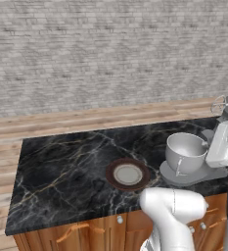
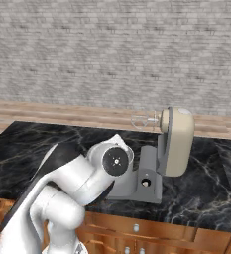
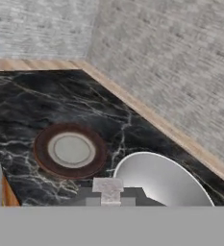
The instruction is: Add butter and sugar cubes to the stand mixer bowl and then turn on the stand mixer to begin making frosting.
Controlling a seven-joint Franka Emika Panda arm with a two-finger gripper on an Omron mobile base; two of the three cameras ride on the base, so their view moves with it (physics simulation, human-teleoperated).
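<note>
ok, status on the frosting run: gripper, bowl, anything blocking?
Gripper shut on a small pale cube, over the rim of the light grey-white handled mixer bowl. Brown-rimmed round plate beside it, bare. Nothing blocking.

White Franka arm (image 1: 176, 208) with dark joints: rises from the lower right of the left base view, its bulky rounded link lying crosswise in the foreground, a further link standing upright along the right edge. In the right base view the arm (image 2: 70, 186) climbs from the lower left, elbow bent, a round dark joint cap facing the camera. Gripper (image 3: 108, 199): dark finger tips at the bottom of the hand view, jaws drawn together on a small pale grey-white cube (image 3: 107, 187).
</note>
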